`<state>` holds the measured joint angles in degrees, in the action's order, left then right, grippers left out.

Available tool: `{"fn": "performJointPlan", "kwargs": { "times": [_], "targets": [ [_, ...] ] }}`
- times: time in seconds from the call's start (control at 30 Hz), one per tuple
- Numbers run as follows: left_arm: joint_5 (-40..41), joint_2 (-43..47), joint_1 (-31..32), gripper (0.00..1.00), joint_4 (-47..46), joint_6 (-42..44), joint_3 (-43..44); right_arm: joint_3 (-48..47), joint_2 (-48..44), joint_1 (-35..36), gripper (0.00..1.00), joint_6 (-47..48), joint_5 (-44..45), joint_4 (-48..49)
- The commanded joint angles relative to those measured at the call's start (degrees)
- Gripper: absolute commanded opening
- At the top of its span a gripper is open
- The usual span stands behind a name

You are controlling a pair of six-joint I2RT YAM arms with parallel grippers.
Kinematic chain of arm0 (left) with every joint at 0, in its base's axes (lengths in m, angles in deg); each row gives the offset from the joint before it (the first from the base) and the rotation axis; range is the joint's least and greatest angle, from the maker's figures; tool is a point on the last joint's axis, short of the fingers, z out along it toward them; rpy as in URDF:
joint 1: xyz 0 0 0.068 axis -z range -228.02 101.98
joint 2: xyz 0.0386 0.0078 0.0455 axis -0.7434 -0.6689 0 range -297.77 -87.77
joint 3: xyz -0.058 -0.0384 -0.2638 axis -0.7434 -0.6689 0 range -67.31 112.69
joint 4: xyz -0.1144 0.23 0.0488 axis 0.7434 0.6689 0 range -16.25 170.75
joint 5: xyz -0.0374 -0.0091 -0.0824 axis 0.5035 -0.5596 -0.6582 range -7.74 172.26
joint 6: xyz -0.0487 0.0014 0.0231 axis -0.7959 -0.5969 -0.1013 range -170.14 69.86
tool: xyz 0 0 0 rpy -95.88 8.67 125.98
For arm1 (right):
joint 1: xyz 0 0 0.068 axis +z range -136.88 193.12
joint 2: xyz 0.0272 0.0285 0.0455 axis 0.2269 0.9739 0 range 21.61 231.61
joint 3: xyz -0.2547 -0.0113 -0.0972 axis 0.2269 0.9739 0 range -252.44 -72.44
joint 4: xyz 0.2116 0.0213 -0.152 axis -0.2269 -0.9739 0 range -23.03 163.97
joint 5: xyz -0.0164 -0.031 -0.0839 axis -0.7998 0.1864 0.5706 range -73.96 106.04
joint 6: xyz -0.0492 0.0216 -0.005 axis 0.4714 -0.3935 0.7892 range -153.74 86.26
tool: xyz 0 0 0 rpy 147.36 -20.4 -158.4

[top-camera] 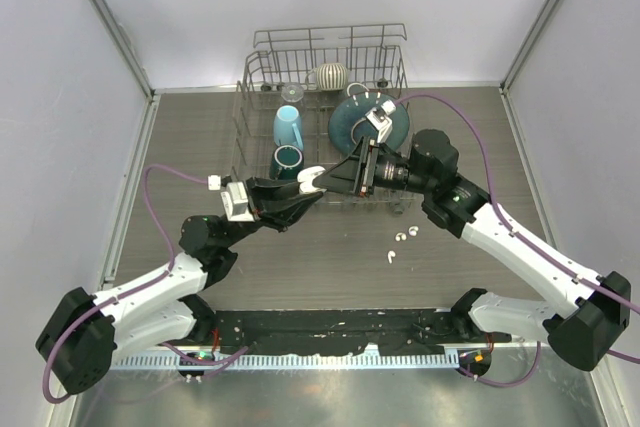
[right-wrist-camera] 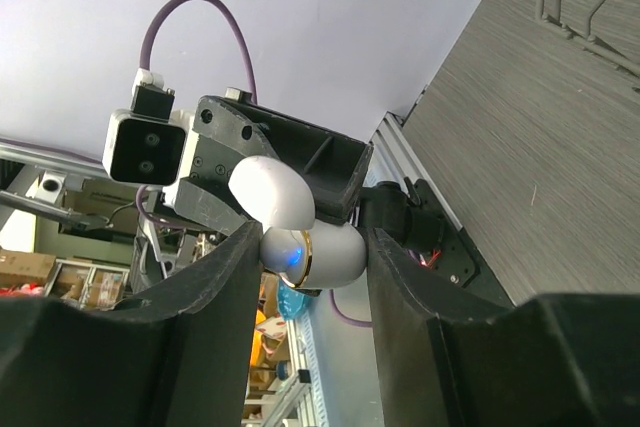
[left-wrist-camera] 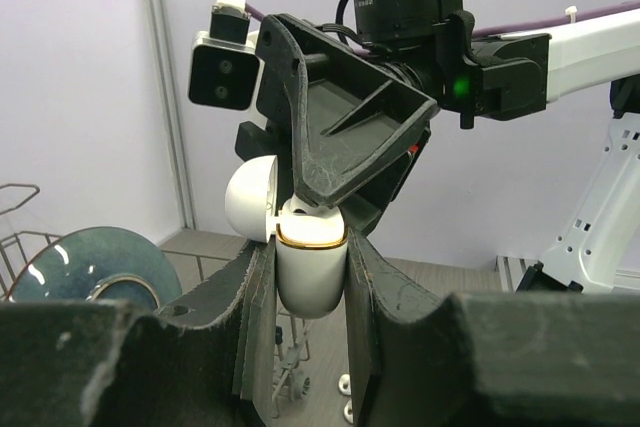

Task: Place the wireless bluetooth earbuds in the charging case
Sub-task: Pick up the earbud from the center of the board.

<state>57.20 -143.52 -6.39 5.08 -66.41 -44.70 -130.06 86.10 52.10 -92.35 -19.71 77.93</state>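
The white charging case (top-camera: 312, 180) with a gold rim is held above the table, lid (left-wrist-camera: 250, 199) flipped open. My left gripper (top-camera: 305, 192) is shut on the body of the case (left-wrist-camera: 312, 272). My right gripper (top-camera: 335, 179) reaches in from the right, and in the right wrist view its jaws press both sides of the case (right-wrist-camera: 335, 254), where a blue light glows at the mouth. Three small white earbuds (top-camera: 403, 237) lie on the table to the right. Whether an earbud sits inside the case cannot be told.
A wire dish rack (top-camera: 260, 77) stands at the back with a light blue cup (top-camera: 288, 127), a teal mug (top-camera: 287, 161), a dark blue plate (top-camera: 360, 119) and a striped round object (top-camera: 331, 75). White walls close in the table on three sides.
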Motion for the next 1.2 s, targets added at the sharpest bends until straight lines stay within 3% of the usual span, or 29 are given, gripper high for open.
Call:
{"fn": "performJointPlan", "kwargs": {
  "times": [0.0,0.17,0.3,0.43,0.57,0.6,0.7,0.83,1.03,1.17],
  "targets": [
    [-0.3,-0.2,0.2,0.00,-1.2,0.2,1.7,-3.0,-1.4,0.1,0.38,3.4,0.6,0.0],
    [0.7,0.6,0.2,0.00,-1.1,0.6,0.9,-3.4,-2.7,0.1,0.75,6.0,3.7,-3.3],
    [1.9,1.7,0.3,0.00,-0.9,1.2,-0.3,-3.4,-5.5,0.0,0.86,9.0,7.7,-5.4],
    [2.9,2.8,0.3,0.00,-0.1,1.8,-0.8,-4.3,-9.6,0.0,0.88,14.5,17.4,-12.7],
    [3.4,5.2,0.3,0.00,1.8,2.6,-1.1,-3.6,-15.2,0.0,0.88,19.1,33.1,-27.2],
    [3.4,5.6,0.3,0.00,2.3,2.7,-1.1,-3.2,-16.8,0.0,0.88,19.5,40.9,-30.2],
    [3.9,7.3,0.3,0.00,3.9,3.4,-1.0,-2.0,-16.7,0.0,0.81,18.1,52.1,-42.5],
    [3.8,8.9,0.3,0.00,5.4,3.6,-0.8,3.8,-14.1,0.0,0.70,13.6,52.3,-51.7],
    [3.7,10.6,0.3,0.00,6.4,3.5,-1.1,15.2,-16.8,0.0,0.67,6.7,53.0,-47.2],
    [3.7,10.8,0.3,0.00,6.7,3.4,-1.2,19.1,-13.4,0.0,0.66,5.3,51.9,-45.0]
  ]
}}
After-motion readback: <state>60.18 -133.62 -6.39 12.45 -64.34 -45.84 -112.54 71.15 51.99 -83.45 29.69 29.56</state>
